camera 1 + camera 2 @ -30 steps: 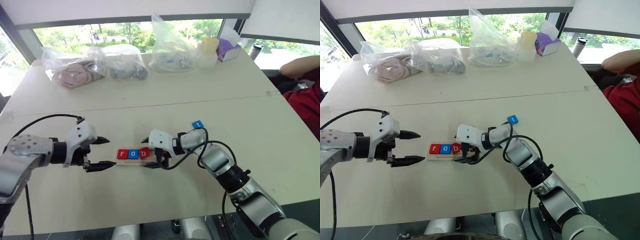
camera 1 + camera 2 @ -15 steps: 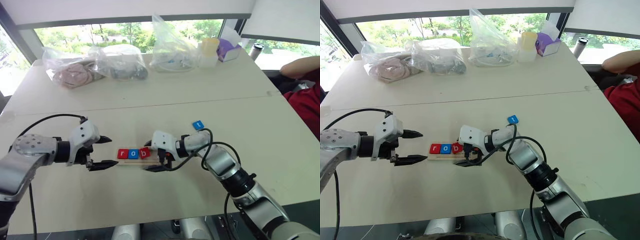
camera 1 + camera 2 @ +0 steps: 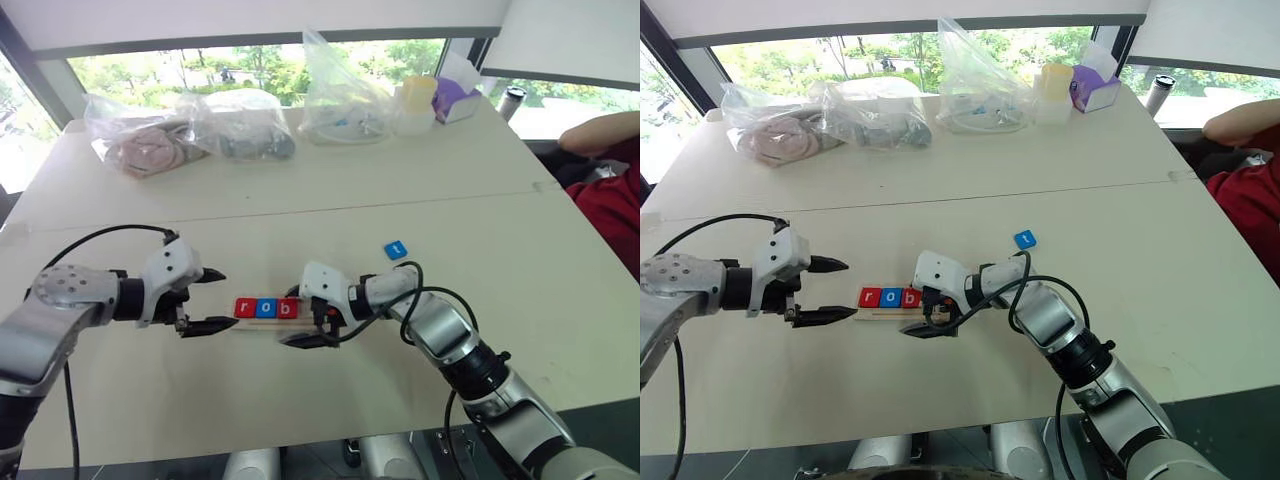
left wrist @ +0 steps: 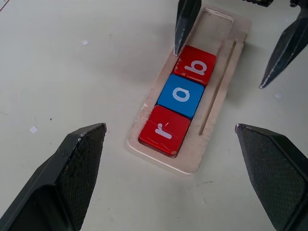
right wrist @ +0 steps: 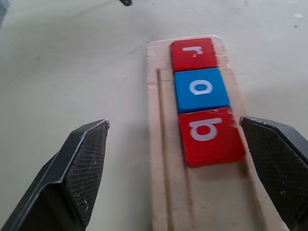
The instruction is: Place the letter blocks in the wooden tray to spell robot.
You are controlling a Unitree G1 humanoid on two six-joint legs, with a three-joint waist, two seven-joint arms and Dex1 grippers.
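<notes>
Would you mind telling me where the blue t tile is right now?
The blue t tile lies loose on the table, to the right of and beyond the wooden tray, just past the right gripper.

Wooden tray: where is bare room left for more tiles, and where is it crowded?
The wooden tray is bare past the red b tile, towards the open right gripper. Its other end is filled by r, o and b, beside the open left gripper.
</notes>
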